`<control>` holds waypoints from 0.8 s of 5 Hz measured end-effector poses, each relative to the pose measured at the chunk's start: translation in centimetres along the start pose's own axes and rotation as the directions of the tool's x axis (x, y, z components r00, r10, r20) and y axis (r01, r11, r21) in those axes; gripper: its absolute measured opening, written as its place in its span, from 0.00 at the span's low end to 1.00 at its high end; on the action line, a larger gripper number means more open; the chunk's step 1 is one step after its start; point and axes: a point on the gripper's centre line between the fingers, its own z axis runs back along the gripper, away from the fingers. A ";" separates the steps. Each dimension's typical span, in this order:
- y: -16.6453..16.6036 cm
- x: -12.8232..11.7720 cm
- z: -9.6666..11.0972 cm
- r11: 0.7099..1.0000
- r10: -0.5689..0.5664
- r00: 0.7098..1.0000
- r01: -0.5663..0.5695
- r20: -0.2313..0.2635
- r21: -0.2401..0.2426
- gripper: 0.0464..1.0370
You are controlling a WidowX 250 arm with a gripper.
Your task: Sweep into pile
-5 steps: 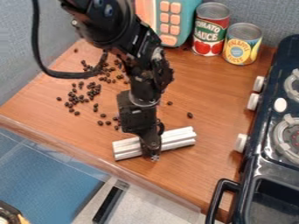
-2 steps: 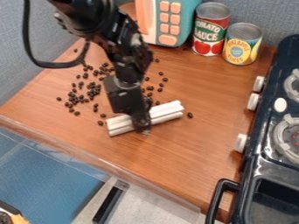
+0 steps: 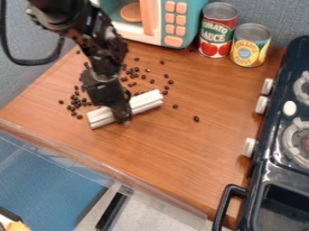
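Observation:
The black gripper [image 3: 125,121] is low over the left half of the table, shut on a white ribbed bar [image 3: 147,103] near its middle. The bar lies slantwise, its right end higher in the view than its left. Dark beans [image 3: 75,103] are scattered left of the bar, and more beans [image 3: 134,76] are spread above it. A few stray ones lie to the right, among them a single bean [image 3: 196,118]. The arm and gripper hide part of the tabletop and perhaps some beans.
A teal toy microwave [image 3: 184,22], a tomato sauce can [image 3: 217,30] and a pineapple can [image 3: 250,45] stand along the back. On the right is a dark toy stove [image 3: 265,158] with white knobs and a handle. A clear ledge [image 3: 91,160] runs along the table's front edge.
The gripper and the white bar have moved up and to the left in the view, toward the beans. Beans above the bar that the arm hid have come into sight.

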 end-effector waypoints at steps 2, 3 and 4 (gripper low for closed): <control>-2.2 2.0 -0.2 0.997 0.067 0.998 -0.066 0.004 -0.030 0.35; -3.9 2.8 -0.5 0.993 0.110 0.994 -0.110 0.005 -0.049 0.35; -5.2 3.2 -0.8 0.990 0.130 0.991 -0.129 0.007 -0.064 0.35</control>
